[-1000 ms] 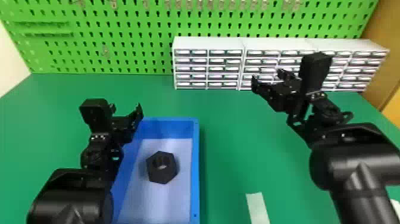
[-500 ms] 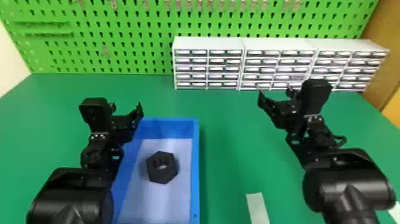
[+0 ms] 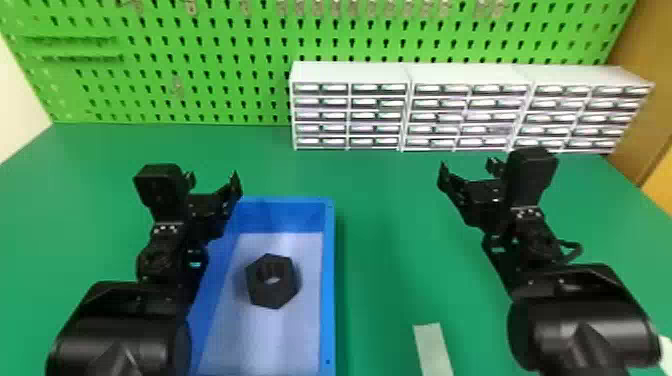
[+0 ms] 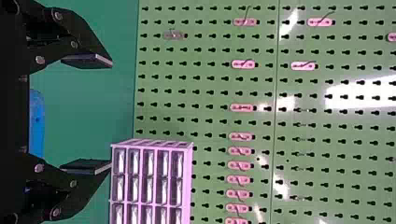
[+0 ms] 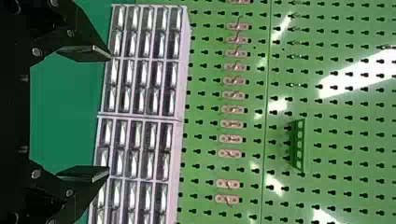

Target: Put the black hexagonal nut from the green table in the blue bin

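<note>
Taking the nut as the middle of a clock with twelve at the far side of the head view, the left gripper (image 4: 110,114) hung at eleven, by the far-left corner of the bin. Its fingers stood wide apart with nothing between them.

The blue bin (image 3: 330,280) sat on the green table (image 3: 390,210), its long side running from six toward twelve. Inside it lay the black hexagonal nut (image 3: 272,297), hole upward, on the bin's pale floor and away from the walls. Toward twelve, beyond the table, rose the pegboard (image 3: 200,65).

At about four o'clock, a pale strip (image 3: 433,350) lay on the table. Between one and two, the drawer units (image 3: 350,72) stood along the far edge.

The right gripper (image 5: 109,113) hung at two o'clock, well apart from the bin; its fingers, too, were spread wide and held nothing.

The step in hand looked to be the finish: the placing seemed done. The next move called for no fresh grasp, only both grippers kept clear, the left one easing off without nudging the bin's rim.
</note>
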You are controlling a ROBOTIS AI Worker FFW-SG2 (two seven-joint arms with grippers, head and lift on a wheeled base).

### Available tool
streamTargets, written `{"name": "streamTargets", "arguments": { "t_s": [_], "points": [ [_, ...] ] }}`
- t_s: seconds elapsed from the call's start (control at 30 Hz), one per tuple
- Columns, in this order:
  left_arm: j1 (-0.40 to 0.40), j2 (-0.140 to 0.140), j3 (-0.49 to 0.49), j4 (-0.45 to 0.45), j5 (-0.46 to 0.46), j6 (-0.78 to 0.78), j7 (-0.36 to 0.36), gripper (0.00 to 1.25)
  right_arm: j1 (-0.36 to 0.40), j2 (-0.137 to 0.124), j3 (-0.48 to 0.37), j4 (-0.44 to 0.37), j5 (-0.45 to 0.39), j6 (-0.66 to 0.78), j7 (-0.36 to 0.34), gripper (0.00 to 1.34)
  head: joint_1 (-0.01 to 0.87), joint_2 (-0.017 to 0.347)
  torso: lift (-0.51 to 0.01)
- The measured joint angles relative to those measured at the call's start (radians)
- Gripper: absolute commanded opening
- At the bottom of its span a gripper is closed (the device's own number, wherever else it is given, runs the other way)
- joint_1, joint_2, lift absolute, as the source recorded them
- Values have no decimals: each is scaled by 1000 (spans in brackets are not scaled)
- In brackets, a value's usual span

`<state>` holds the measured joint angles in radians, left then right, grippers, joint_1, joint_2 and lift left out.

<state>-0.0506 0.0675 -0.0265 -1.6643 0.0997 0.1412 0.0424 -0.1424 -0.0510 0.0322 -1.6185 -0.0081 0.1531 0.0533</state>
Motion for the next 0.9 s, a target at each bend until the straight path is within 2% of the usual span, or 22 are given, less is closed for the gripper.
{"name": "streamTargets", "arguments": {
  "t_s": [0.9],
  "points": [
    [-3, 0, -2, 0, -2, 3, 0, 762, 9, 2, 8, 6, -5, 9, 0, 925, 686, 51, -96]
  ]
}}
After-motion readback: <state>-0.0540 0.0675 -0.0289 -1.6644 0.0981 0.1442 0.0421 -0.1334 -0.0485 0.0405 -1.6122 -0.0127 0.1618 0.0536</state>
